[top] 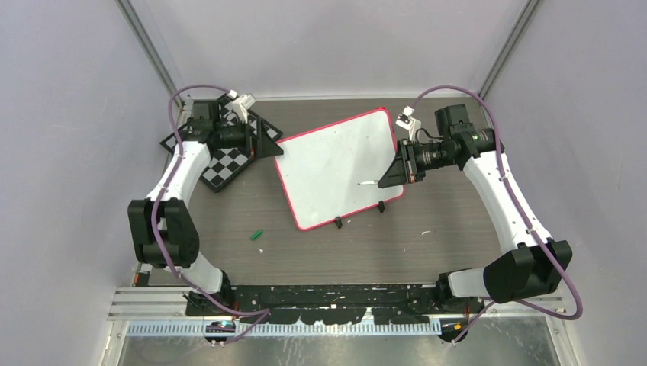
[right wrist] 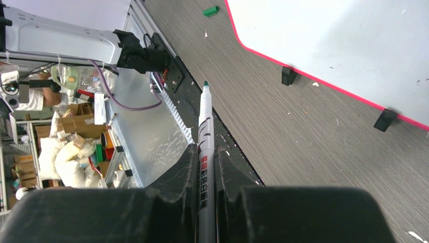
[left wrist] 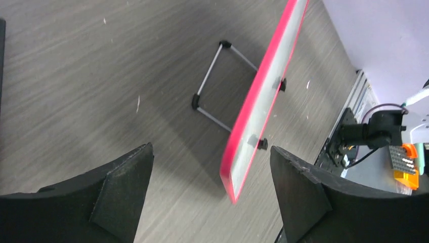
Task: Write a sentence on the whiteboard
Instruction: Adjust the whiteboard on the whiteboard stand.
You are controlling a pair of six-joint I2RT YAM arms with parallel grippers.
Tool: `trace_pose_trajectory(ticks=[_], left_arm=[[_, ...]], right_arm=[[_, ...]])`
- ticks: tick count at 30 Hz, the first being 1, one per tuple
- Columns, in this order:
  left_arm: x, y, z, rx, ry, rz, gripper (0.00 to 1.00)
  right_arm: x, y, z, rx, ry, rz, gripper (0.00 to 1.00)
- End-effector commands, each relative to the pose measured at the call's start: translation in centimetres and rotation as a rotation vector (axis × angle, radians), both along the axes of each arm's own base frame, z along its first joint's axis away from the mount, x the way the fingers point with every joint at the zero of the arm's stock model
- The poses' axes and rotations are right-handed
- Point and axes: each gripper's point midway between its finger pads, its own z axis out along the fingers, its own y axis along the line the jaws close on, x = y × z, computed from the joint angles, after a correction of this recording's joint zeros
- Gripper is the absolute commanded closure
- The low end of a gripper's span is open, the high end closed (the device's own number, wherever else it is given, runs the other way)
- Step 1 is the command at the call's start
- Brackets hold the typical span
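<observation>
The whiteboard (top: 336, 168) stands tilted on its wire stand at the table's middle. Its face is blank and no green sentence shows. My right gripper (top: 393, 172) is shut on a white marker (top: 368, 182) with a green tip, held over the board's lower right part. In the right wrist view the marker (right wrist: 205, 136) sticks out between the shut fingers (right wrist: 205, 158), its tip clear of the board (right wrist: 344, 40). My left gripper (top: 275, 142) is open at the board's upper left edge. In the left wrist view (left wrist: 212, 202) the board's red rim (left wrist: 253, 119) lies between the fingers, untouched.
A checkered chessboard (top: 221, 164) lies at the back left under my left arm. A green marker cap (top: 257, 234) lies on the table in front of the board, and it also shows in the right wrist view (right wrist: 211, 10). The wire stand (left wrist: 217, 81) props the board from behind.
</observation>
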Motion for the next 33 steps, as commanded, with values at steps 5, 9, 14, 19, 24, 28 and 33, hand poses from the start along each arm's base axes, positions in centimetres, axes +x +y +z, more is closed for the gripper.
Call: trace_pose_trajectory(ticks=[5,9,14,19,24,28,33], left_arm=[[2.2,-3.6,3.8,-0.174,-0.062,-0.099,0.26],[2.0,-5.2,3.6,-0.188,-0.048,-0.147,0.38],[1.6,-6.9,3.4,-0.201,-0.048,-0.2,0.6],[1.1,-8.2,3.5,-0.213,-0.053,-0.252,0.79],[1.1,-8.7,4.7,-0.254,-0.08,-0.271,1.0],[1.4,-9.1,6.4,-0.303,-0.111,-0.272,1.0],[2.0,-9.5,9.0,-0.379,-0.2,-0.268,1.0]], right_arm=[[-0.2,0.1,2.3,0.028,-0.081,0.018,1.0],[-0.3,0.1,2.3,0.028,-0.082,0.024,1.0],[-0.6,0.0,2.3,0.025,-0.081,0.031,1.0],[-0.9,-0.1,2.3,0.018,-0.087,0.043,1.0],[-1.1,-0.2,2.2,0.015,-0.086,0.05,1.0],[-1.2,-0.2,2.3,0.024,-0.083,0.056,1.0],[-1.5,-0.2,2.2,0.026,-0.079,0.064,1.0]])
